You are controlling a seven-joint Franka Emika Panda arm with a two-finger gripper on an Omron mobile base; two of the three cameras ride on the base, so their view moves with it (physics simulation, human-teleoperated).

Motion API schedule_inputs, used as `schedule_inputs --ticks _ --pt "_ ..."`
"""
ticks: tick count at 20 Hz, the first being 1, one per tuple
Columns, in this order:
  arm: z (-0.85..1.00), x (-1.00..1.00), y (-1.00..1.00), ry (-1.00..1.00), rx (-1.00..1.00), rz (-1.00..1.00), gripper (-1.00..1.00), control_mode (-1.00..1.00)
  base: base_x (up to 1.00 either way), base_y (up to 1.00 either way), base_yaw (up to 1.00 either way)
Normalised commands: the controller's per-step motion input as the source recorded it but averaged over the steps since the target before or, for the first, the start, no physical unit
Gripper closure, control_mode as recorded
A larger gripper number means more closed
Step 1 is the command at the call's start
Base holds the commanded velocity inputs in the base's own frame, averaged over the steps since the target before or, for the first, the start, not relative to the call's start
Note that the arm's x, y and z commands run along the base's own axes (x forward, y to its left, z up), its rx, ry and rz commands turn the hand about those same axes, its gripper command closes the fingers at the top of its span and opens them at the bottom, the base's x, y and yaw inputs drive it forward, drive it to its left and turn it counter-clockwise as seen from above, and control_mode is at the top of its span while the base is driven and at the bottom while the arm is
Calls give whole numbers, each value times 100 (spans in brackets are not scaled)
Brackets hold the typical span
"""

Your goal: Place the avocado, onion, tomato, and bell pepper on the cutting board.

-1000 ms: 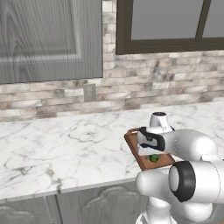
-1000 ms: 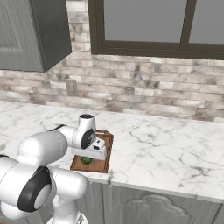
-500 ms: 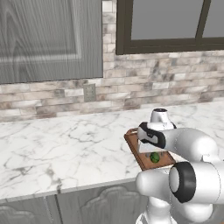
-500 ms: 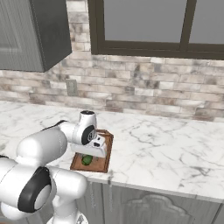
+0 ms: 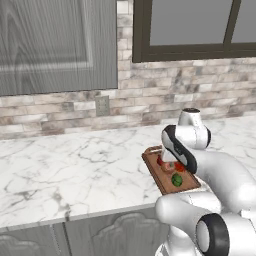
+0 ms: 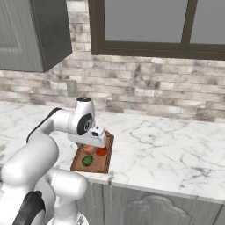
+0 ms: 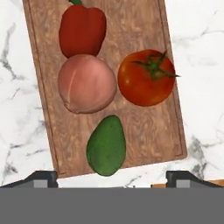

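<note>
All four foods lie on the brown wooden cutting board (image 7: 135,26). The deep red bell pepper (image 7: 83,33) sits farthest from the hand, and the pale peach onion (image 7: 87,83) touches it. Beside the onion is the orange-red tomato (image 7: 146,78), and the dark green avocado (image 7: 106,145) lies by the board's near edge. My gripper (image 7: 112,179) hovers open above that edge, its fingers wide apart with nothing between them. From the right base view, the gripper (image 6: 94,143) hangs over the board (image 6: 100,165), above the avocado (image 6: 87,161), tomato (image 6: 101,151) and onion (image 6: 89,149).
The board (image 5: 152,167) lies near the front edge of a white marble counter (image 5: 75,170). A brick backsplash with an outlet (image 5: 102,105) and a window run behind. Grey wall cabinets (image 5: 50,45) hang at upper left. My own forearm covers the board's right side in the left base view.
The hand has lifted a little above the board and shifted slightly. The foods on the board have stayed where they were.
</note>
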Motion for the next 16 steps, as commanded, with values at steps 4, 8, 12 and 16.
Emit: schedule_inputs --ticks 4,8,12,16 --pt "87 -52 2 -16 0 0 -100 -100 0 0 0" --pt "67 -34 7 -12 0 0 -100 -100 0 0 0" --pt "53 -36 0 -16 0 0 -100 -100 0 0 0" --pt "19 -17 0 -8 0 1 -100 -100 0 0 0"
